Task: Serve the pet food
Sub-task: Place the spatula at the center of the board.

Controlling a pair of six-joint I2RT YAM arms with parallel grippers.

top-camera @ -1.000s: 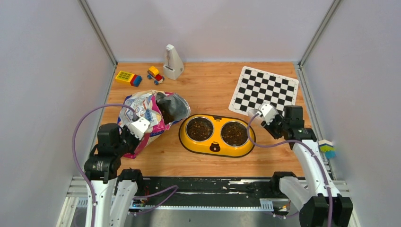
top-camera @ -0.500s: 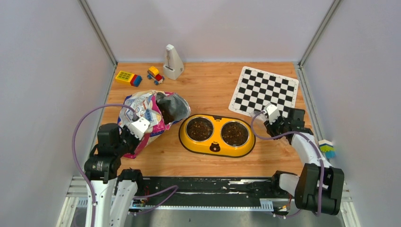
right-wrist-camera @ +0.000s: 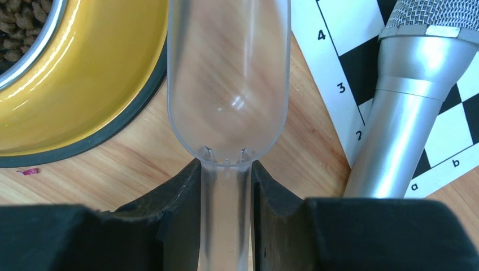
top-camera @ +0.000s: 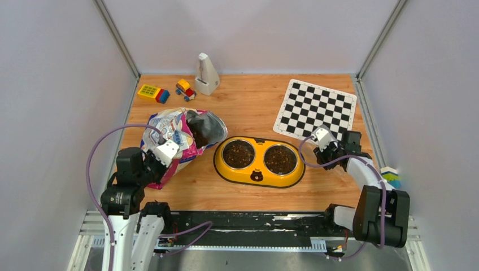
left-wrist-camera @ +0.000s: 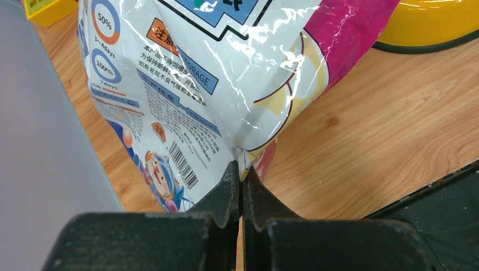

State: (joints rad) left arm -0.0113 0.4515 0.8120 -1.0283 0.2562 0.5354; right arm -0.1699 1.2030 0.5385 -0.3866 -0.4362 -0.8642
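The left gripper (left-wrist-camera: 242, 172), clenched on the bottom edge of the cat food bag (left-wrist-camera: 226, 73) at nine o'clock of the yellow feeder (top-camera: 257, 176), steadies it. The right gripper (right-wrist-camera: 226, 169) grasps the handle of the empty scoop (right-wrist-camera: 229, 84) at three o'clock. The kibble (top-camera: 238, 153) sits in both bowls and looks served.

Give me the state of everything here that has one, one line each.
left claw, shut on a corner of the cat food bag.
right claw, shut on the handle of the scoop.
cat food bag, open, mouth toward the feeder.
scoop, empty.
feeder, both bowls filled with pet food.
microphone, lying across the edge of the checkerboard mat.
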